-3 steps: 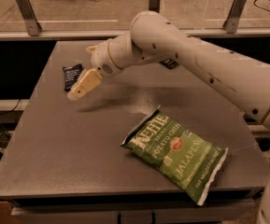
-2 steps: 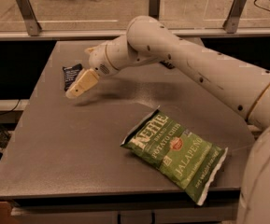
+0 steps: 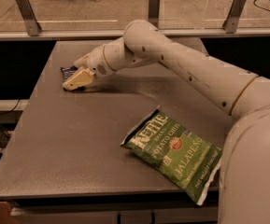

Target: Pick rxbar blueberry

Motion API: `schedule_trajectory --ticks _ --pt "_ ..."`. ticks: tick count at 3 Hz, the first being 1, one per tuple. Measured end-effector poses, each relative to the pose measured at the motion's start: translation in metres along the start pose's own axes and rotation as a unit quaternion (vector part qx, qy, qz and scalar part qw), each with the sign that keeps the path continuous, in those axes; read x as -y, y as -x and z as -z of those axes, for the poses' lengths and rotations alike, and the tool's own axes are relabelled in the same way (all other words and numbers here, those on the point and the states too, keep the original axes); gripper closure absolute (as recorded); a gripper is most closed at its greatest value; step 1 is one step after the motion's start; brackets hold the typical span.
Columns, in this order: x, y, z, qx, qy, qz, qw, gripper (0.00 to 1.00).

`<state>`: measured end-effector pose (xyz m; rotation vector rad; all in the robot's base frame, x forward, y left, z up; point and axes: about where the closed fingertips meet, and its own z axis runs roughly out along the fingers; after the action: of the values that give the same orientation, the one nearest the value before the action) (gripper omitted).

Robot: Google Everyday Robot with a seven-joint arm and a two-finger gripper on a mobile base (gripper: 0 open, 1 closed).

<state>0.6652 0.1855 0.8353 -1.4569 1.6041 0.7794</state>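
Observation:
The rxbar blueberry (image 3: pixel 67 71) is a small dark flat wrapper lying at the far left of the grey table (image 3: pixel 78 143). Only its left end shows; the rest is hidden under my gripper. My gripper (image 3: pixel 76 76), cream-coloured, is right down at the table surface on top of the bar and against its right side. The white arm reaches in from the right across the back of the table.
A large green Kettle jalapeño chip bag (image 3: pixel 175 154) lies at the front right, its corner hanging over the table's front edge. A rail with metal posts (image 3: pixel 26 12) runs behind the table. My arm (image 3: pixel 195 73) spans the table's right half.
The gripper has dropped lower and a little to the left onto the bar, covering more of it. The chip bag has not moved.

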Motion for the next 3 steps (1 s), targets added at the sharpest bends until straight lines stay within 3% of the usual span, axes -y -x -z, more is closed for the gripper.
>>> schedule_trajectory --ticks 2,3 --pt "-0.006 0.01 -0.004 0.007 0.017 0.005 0.9998 0.87" --pt "-0.01 0.036 0.022 0.025 0.007 0.038 0.9989 1.0"
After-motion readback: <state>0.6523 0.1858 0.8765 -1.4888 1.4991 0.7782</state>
